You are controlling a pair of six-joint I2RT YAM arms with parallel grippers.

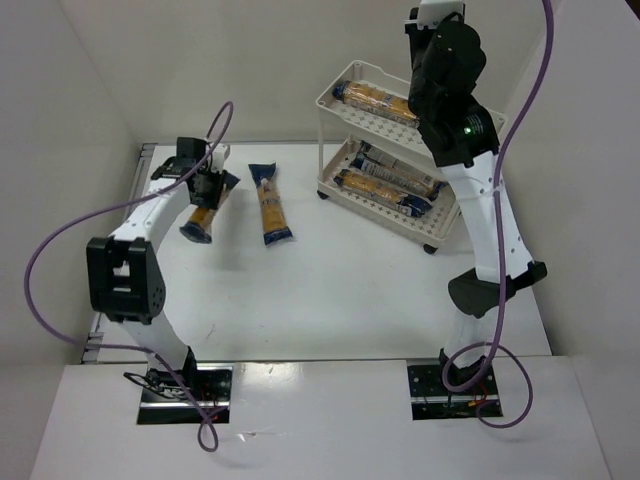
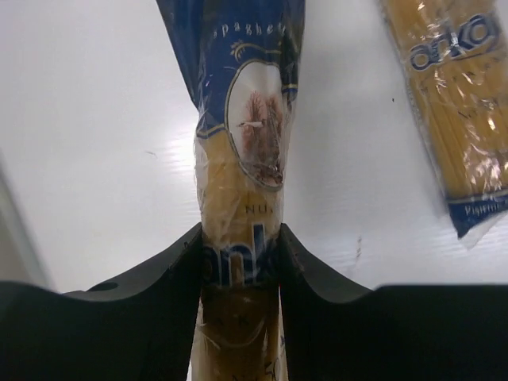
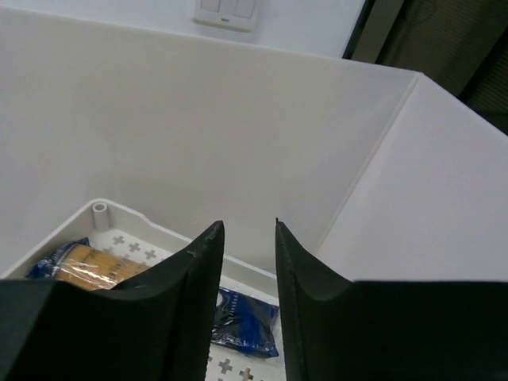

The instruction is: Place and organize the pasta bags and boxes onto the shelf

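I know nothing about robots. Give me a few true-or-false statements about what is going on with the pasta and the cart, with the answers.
1. The left gripper is shut on a long plastic held packet with blue ends and yellow pasta. True.
2. The right gripper grips a packet as well. False: nothing is between its fingers.
3. A loose packet lies on the white table. True.
4. The top tray of the cream two-tier plastic cart is bare. False: a top-tray packet lies there, with a rear lower packet and a front lower packet below.
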